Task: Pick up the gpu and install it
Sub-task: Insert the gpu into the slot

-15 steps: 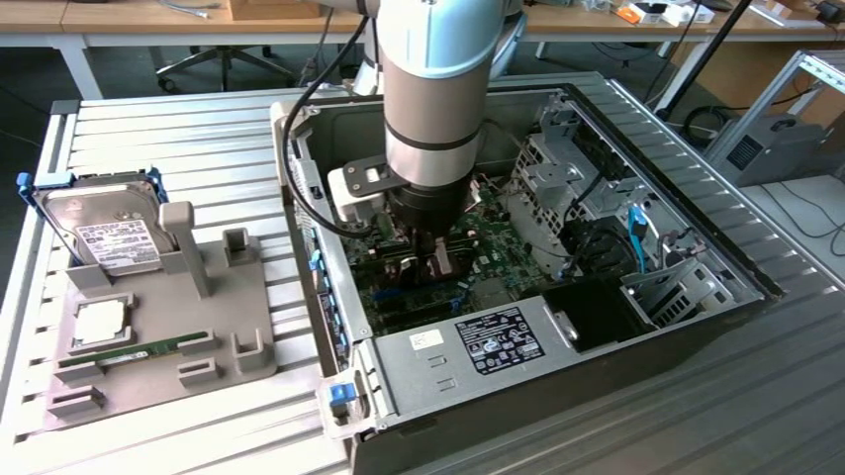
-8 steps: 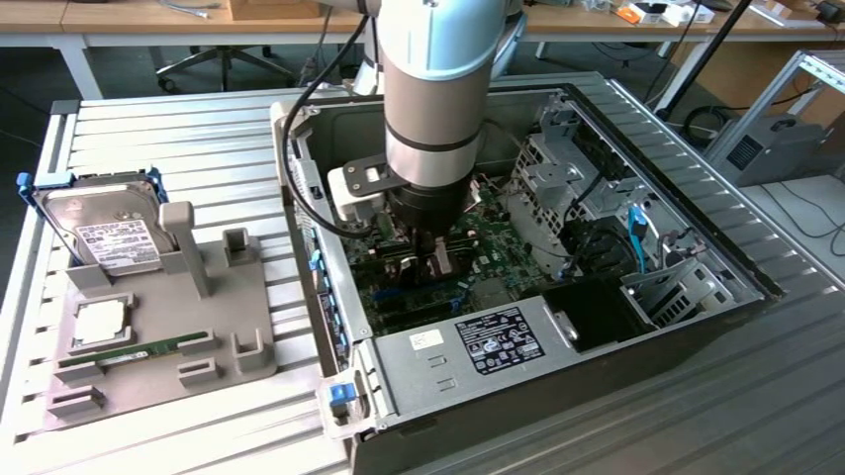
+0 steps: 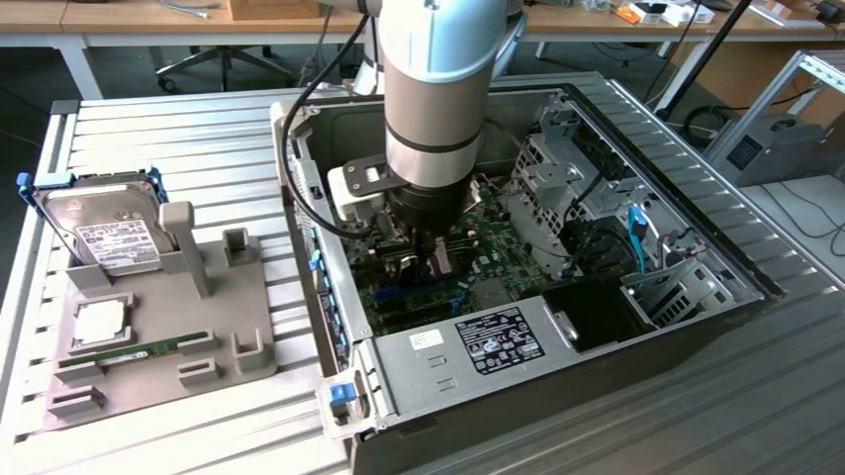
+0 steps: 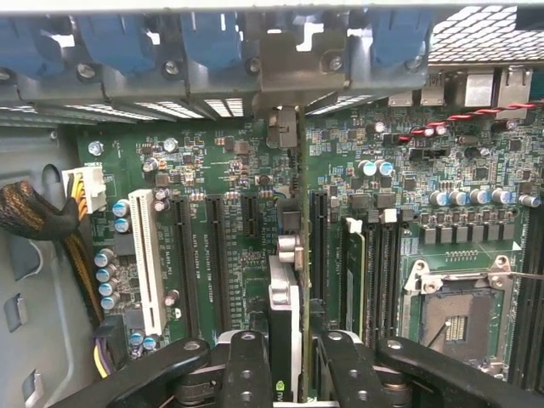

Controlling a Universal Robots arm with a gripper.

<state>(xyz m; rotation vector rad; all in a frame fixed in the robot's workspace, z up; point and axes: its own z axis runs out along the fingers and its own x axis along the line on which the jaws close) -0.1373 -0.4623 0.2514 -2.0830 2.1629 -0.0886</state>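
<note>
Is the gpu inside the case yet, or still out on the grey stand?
Inside. The gpu stands on edge over the motherboard, clamped in the gripper, bracket toward the case's rear slots. Whether it's fully seated: cannot tell.

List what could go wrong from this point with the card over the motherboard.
1. The gpu is held edge-on in the tool above the motherboard; if its edge misses the slot it could jam on neighbouring slots such as the white slot.
2. Its bracket end must meet the case's rear opening; a tilt there could block seating.
3. The arm hangs deep inside the case, near the drive cage and cables.
</note>
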